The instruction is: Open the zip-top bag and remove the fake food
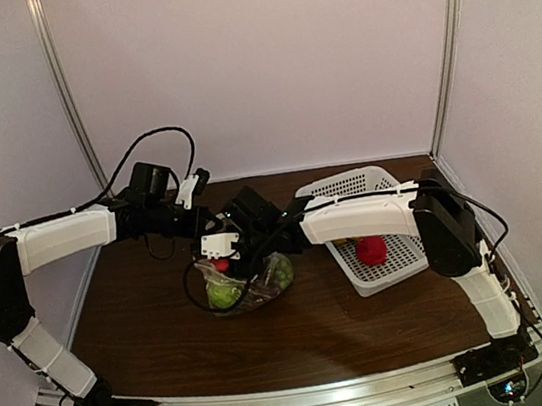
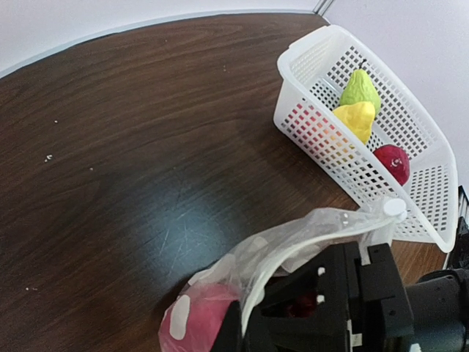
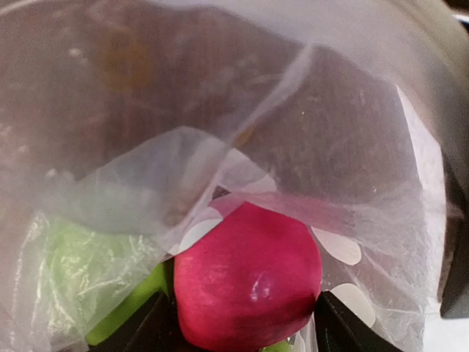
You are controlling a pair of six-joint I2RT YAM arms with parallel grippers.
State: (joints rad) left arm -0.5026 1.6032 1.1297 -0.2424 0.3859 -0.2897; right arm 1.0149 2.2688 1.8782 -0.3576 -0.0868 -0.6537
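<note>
The zip-top bag (image 1: pixel 263 287), clear with white dots, sits open at the table's middle and holds fake food. My left gripper (image 1: pixel 219 249) is shut on the bag's rim (image 2: pixel 293 246) and holds it up; its fingers (image 2: pixel 238 330) pinch the plastic at the bottom of the left wrist view. My right gripper (image 1: pixel 249 259) reaches into the bag's mouth from the right. In the right wrist view its fingers (image 3: pixel 139 330) close on either side of a glossy red fruit (image 3: pixel 249 286) inside the bag. A green fruit (image 3: pixel 80 271) lies beside it, also seen from above (image 1: pixel 225 292).
A white perforated basket (image 1: pixel 349 184) stands right of the bag, holding a red fruit (image 1: pixel 371 250). The left wrist view shows a green pear (image 2: pixel 359 88), a yellow fruit (image 2: pixel 355 117) and a red fruit (image 2: pixel 392 161) in it. White walls enclose the table.
</note>
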